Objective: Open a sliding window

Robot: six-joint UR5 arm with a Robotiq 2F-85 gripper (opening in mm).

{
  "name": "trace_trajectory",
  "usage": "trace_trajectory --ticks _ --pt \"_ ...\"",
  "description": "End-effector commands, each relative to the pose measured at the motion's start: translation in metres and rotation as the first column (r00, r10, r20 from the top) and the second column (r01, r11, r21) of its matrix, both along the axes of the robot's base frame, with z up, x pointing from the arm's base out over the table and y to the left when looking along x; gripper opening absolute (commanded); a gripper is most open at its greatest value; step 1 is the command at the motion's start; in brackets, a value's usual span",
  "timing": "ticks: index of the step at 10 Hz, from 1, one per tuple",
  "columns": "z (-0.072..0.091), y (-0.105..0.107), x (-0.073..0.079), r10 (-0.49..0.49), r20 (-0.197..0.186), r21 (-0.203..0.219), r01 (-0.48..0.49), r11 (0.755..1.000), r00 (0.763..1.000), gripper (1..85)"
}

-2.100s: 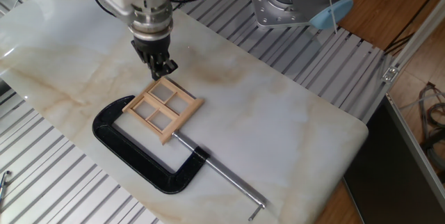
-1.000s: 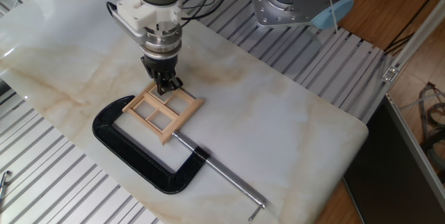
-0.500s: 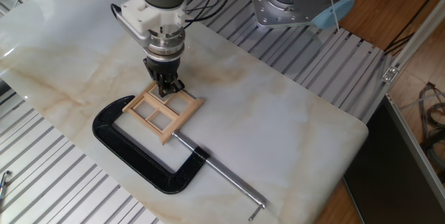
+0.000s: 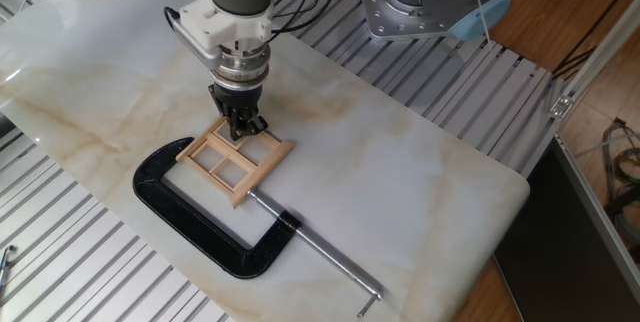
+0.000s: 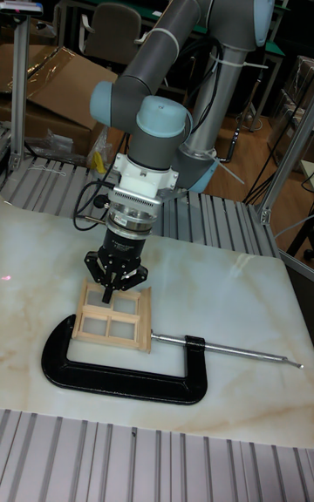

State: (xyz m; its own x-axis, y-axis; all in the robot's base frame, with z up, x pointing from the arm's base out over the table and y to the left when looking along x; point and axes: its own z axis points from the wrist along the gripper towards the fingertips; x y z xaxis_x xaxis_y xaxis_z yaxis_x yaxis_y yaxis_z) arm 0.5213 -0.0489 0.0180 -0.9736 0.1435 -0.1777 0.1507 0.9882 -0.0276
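Observation:
The sliding window (image 4: 235, 160) is a small light wooden frame with four panes, held in the jaws of a black C-clamp (image 4: 196, 224) on the marble slab. My gripper (image 4: 245, 127) points straight down at the window's far left pane, with its dark fingertips close together and nothing between them. In the tall fixed view the gripper (image 5: 112, 293) reaches down to the upper left pane of the window (image 5: 112, 319). The tips are past the frame's top edge.
The clamp's long screw rod (image 4: 325, 258) runs toward the front right. A marble slab (image 4: 400, 192) lies on ribbed metal rails (image 4: 60, 252). My own arm's base (image 4: 420, 2) stands at the back right, and the slab's right edge borders a drop.
My gripper has moved down and slightly right, from beyond the window's far left corner to its far left pane. The window and clamp have not visibly shifted.

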Motion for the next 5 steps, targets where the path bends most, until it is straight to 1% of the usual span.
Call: trace_trajectory --ticks 1,4,5 --pt "0.0033 -0.0027 0.0007 -0.001 -0.003 0.005 0.001 1.0 1.0 0.7" --pt "0.0045 -0.0034 0.0013 -0.005 -0.002 -0.002 0.005 1.0 1.0 0.7" --pt "0.0051 -0.008 0.0028 0.012 0.002 -0.023 -0.012 1.0 1.0 0.7"
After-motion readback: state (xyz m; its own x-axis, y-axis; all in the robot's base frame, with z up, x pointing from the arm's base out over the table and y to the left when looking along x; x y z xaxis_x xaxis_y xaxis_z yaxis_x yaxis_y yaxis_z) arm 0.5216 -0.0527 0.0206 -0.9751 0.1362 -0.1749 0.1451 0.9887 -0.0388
